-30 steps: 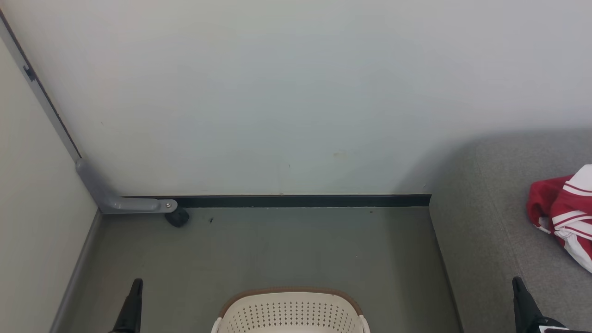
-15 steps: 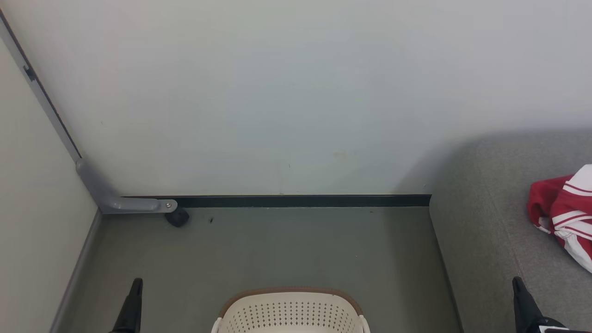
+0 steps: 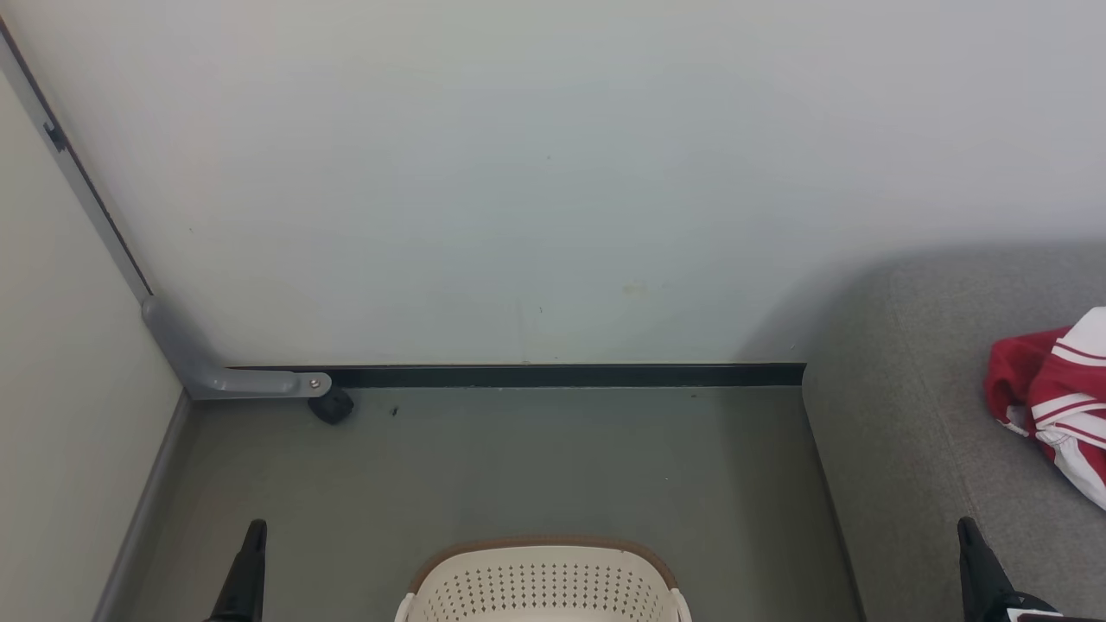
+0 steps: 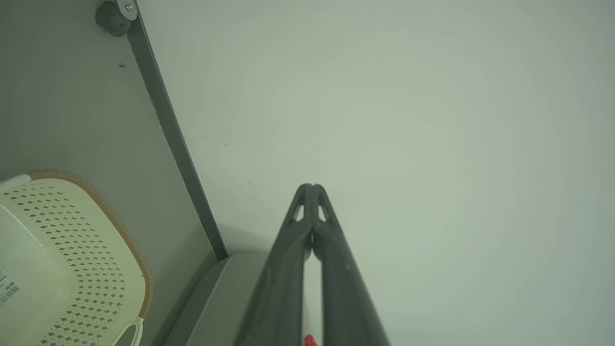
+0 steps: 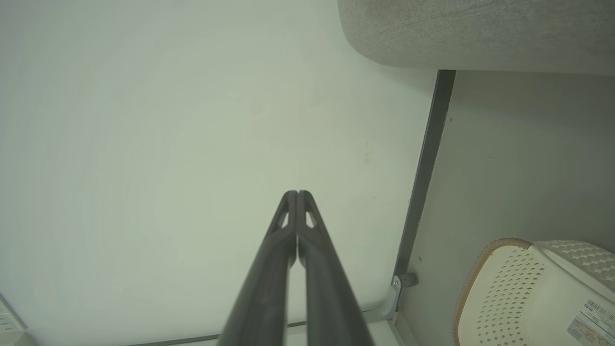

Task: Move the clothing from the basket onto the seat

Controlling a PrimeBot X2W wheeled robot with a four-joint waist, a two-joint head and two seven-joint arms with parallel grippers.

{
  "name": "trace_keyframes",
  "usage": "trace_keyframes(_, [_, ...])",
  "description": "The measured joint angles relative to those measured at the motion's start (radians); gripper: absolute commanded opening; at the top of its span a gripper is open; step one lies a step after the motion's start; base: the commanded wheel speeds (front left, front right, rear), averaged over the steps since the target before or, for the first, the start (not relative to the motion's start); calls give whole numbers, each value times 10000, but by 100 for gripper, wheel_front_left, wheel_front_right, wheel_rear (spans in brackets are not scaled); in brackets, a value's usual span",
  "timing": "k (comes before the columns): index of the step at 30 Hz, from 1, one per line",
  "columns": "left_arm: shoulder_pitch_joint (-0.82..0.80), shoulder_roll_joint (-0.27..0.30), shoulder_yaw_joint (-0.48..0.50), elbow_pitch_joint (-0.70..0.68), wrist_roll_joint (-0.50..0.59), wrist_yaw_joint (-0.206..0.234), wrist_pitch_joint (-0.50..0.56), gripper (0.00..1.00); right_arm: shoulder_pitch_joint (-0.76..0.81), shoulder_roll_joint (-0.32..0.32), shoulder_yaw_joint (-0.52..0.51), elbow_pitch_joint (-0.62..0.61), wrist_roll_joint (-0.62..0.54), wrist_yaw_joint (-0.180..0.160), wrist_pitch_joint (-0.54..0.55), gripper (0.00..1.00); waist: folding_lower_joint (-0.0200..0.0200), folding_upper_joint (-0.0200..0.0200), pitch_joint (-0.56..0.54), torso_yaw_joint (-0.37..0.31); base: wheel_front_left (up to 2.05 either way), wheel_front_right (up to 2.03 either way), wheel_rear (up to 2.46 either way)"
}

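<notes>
Red clothing [image 3: 1054, 397] with white stripes lies bunched on the grey seat [image 3: 916, 415] at the right edge of the head view. The cream basket [image 3: 540, 580] with its brown rim stands on the floor at the bottom centre; its far inner wall shows bare. The basket [image 4: 67, 259] appears at the lower left of the left wrist view, and the basket [image 5: 523, 293] at the lower right of the right wrist view. My left gripper [image 4: 311, 187] is shut on nothing, left of the basket [image 3: 255, 529]. My right gripper [image 5: 297, 194] is shut too, raised in front of the seat [image 3: 964, 525].
A pale wall [image 3: 553, 173] with a dark skirting strip [image 3: 562, 375] stands behind the basket. A side panel [image 3: 60, 415] closes the left, with a grey bracket [image 3: 216, 371] and a black stopper [image 3: 332, 406] in the corner. Grey floor [image 3: 518, 458] lies between.
</notes>
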Motion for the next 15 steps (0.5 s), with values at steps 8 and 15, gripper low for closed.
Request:
trace_keyframes(8, [0,0,0,4,0,0,0,0,0,0,-2,0,0,0,0,0,0,0,0,0,0,0,0])
trace_keyframes(15, [0,0,0,8,-2,0,0,0,0,2,-4,2,0,0,0,0,0,0,0,0,0,0,0])
